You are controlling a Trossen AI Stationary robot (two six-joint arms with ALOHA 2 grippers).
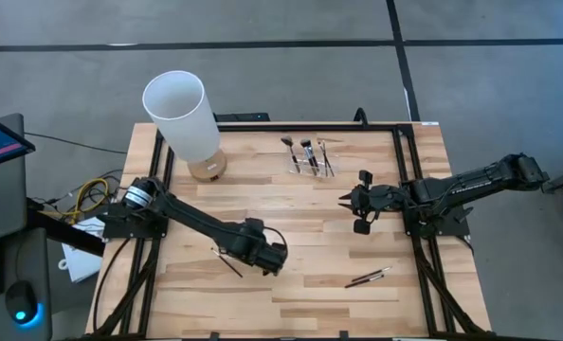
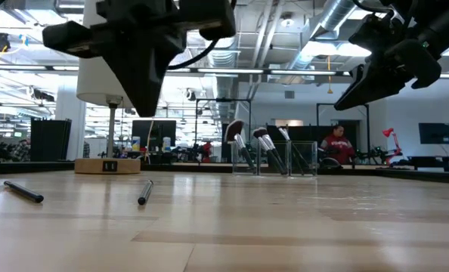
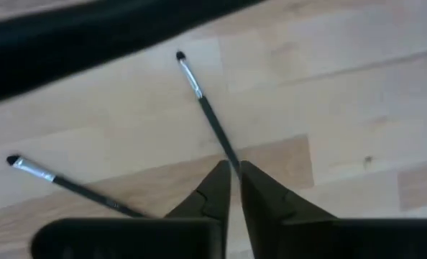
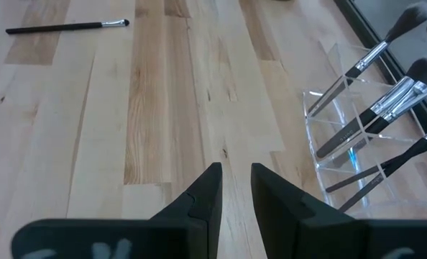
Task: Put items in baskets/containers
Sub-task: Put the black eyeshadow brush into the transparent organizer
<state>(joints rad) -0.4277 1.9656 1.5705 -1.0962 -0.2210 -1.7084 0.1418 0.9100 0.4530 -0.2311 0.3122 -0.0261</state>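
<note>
A: Step in hand, by my read: pick-up. Left gripper (image 3: 234, 188) sat low over the table (image 1: 291, 204), fingers nearly shut, empty, above a thin eyeshadow brush (image 3: 203, 104), tip pointing away ahead of it.

B: Next?

A: Open, lower, grip the brush, then carry it to the clear acrylic brush holder (image 1: 308, 161), well off beyond. White cylinder (image 1: 185, 118) stood beside that route. Right gripper (image 4: 235, 191) hovered, fingers slightly apart, empty, holder just ahead. A second brush (image 3: 62, 183) lay just beside the left gripper.
</note>
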